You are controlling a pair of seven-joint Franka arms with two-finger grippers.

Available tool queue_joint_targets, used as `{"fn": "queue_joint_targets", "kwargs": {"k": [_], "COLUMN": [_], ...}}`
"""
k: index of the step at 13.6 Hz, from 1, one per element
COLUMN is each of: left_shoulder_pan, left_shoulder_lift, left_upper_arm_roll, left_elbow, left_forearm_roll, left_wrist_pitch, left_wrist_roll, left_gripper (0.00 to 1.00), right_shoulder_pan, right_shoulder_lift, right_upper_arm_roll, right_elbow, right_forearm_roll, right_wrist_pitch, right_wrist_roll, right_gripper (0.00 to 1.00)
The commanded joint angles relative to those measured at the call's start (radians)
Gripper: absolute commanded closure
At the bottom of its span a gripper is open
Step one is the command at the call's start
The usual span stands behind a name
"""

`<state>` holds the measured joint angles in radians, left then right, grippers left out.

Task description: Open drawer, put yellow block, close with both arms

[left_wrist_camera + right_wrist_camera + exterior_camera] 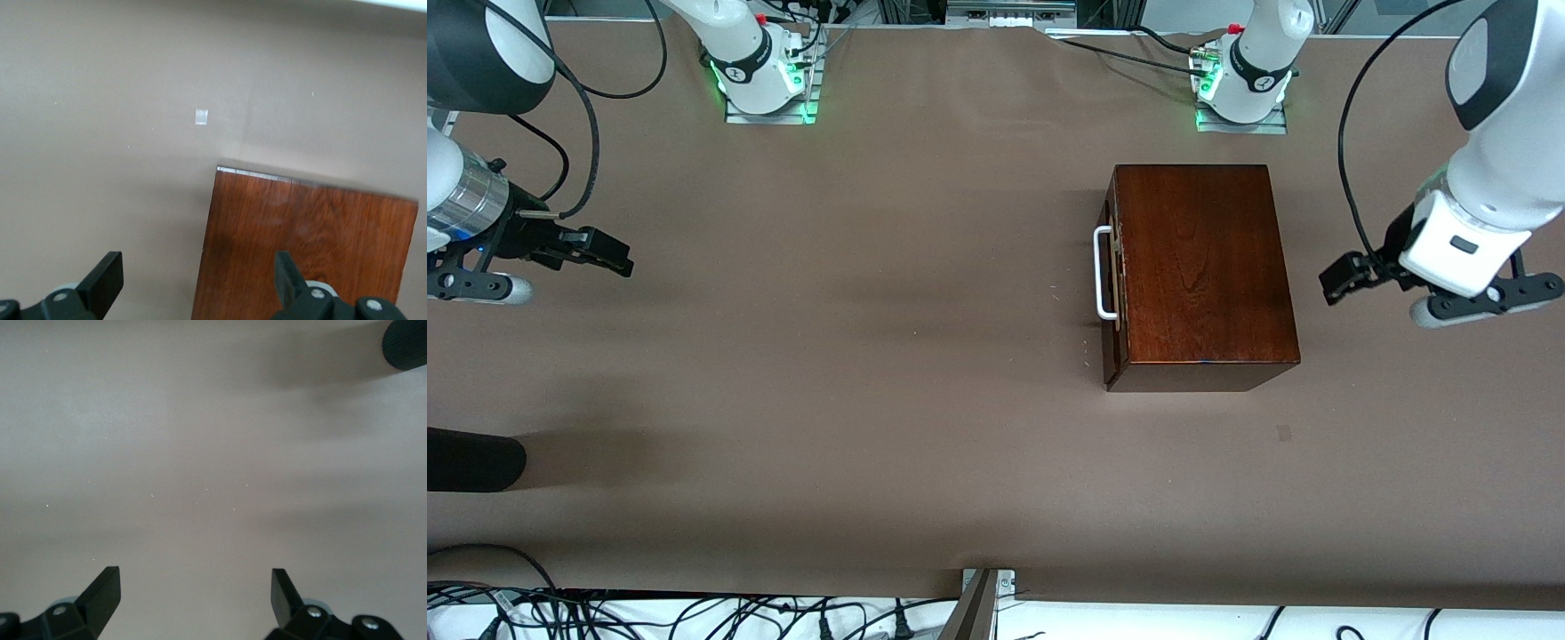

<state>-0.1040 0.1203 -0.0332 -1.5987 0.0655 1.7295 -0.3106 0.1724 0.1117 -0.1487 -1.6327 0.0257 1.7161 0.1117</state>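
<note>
The dark mahogany box stands on the table toward the left arm's end. Its drawer is pushed in, and the white loop handle faces the right arm's end. In the left wrist view the box top shows below the fingers. My left gripper hangs open and holds nothing, beside the box at the edge away from the handle. My right gripper hangs open over bare table at the right arm's end, holding nothing. The yellow block is out of view.
A black rounded object juts in at the right arm's end of the table, nearer the front camera. A small pale square mark lies on the brown tabletop near the box. Cables run along the table's near edge.
</note>
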Motion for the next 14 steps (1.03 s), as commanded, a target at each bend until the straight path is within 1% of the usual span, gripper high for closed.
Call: {"fn": "queue_joint_targets", "kwargs": {"k": [1,3,5,8,13,14], "left_shoulder_pan": [0.030,0.050,0.078,0.081,0.110,0.118], "left_shoulder_lift": [-0.048,-0.039,-0.030,0.012,0.013,0.013], "left_upper_arm_roll": [-0.007,-0.002,-0.002,-0.001,-0.002,-0.001], "left_elbow": [-0.070,-0.050,-0.021,0.055,0.060,0.063], "left_forearm_roll": [0.013,0.008,0.005,0.004,-0.004,-0.048], "left_wrist_pitch": [0.030,0.028,0.028,0.009,-0.002,-0.001], "left_wrist_roll": [0.147,0.221,0.225,0.220,0.205,0.194], "left_gripper": [0.00,0.00,0.00,0.00,0.00,0.00], "right_shoulder_pan": [-0.004,-0.004,-0.004,-0.004,-0.004,-0.004], "right_shoulder_lift": [-0.006,-0.009,-0.012,-0.013,-0.004,-0.004], "right_upper_arm_roll": [0.009,0.009,0.011,0.008,0.008,0.009], "right_elbow": [0.016,0.022,0.022,0.022,0.031,0.031], "right_forearm_roll": [-0.013,-0.012,-0.012,-0.007,-0.001,-0.003], "right_wrist_pitch": [-0.006,-0.010,-0.012,-0.012,-0.004,-0.004], "right_wrist_roll": [0.010,0.010,0.010,0.000,0.011,0.011], "right_gripper": [0.00,0.00,0.00,0.00,0.00,0.00]}}
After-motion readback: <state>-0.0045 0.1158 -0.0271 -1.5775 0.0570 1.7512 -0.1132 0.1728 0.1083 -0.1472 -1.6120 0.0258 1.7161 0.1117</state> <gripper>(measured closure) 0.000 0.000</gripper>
